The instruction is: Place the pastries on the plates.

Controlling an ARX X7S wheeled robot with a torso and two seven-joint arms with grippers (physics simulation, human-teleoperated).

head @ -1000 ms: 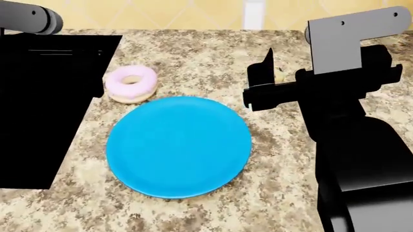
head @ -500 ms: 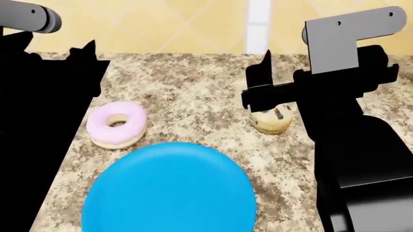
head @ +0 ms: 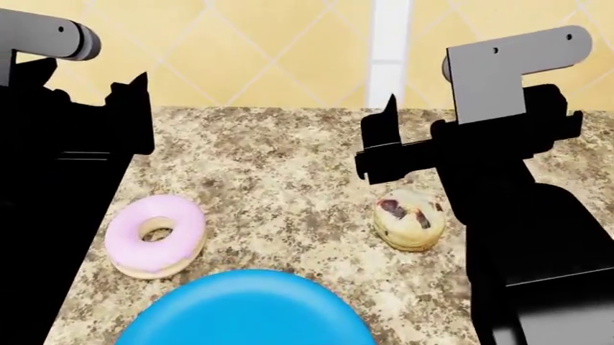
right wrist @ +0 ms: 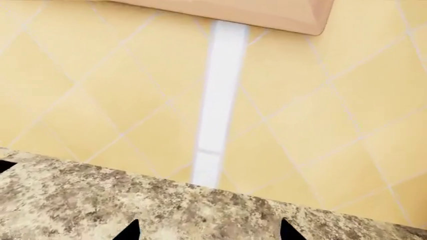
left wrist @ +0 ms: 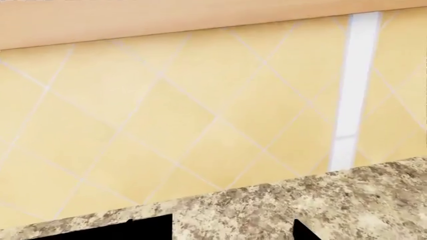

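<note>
In the head view the pink-iced doughnut (head: 154, 236) lies on the granite counter at the left. The pale yellow muffin (head: 410, 218) with dark chunks stands at the right. The blue plate (head: 244, 310) shows only its far part at the bottom edge, just in front of the doughnut. The white crackle-rimmed plate is out of view. My left gripper (head: 91, 75) hangs above the counter's left side, behind the doughnut. My right gripper (head: 389, 140) hangs above and just behind the muffin. Both are open and empty in the left wrist view (left wrist: 230, 232) and the right wrist view (right wrist: 208, 232).
The speckled granite counter (head: 287, 165) ends at a yellow diagonal-tiled wall (head: 269, 50) with a white vertical strip (head: 389, 43). Both wrist views face this wall over the counter's back edge (left wrist: 267, 200). A wooden cabinet underside (right wrist: 253, 12) hangs above.
The head view has tilted up: doughnut and blue plate slid down the frame, more wall shows. The muffin has come out from behind my right gripper. Nothing was grasped.
</note>
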